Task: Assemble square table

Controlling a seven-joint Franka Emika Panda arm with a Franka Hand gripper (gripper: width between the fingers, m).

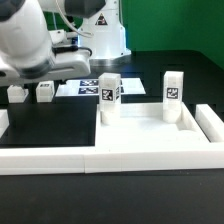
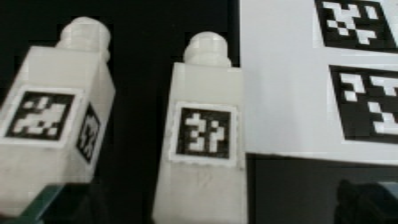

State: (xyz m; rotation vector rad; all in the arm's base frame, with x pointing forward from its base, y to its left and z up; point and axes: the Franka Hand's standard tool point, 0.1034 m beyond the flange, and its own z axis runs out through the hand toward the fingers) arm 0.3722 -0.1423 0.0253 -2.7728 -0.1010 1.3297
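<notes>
White legs (image 2: pixel 206 130) with black-white tags (image 2: pixel 203 133), white square top (image 1: pixel 140 132), black table (image 1: pixel 110 200), seemingly green backdrop (image 1: pixel 170 25).

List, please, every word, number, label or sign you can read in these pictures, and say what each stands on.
No words or numbers are legible in either view.
On the legs: black-white tag patterns, no letters.
On the marker board: the same kind of tag patterns, no letters.
On the robot base: a dark mark, too blurred to read.
</notes>
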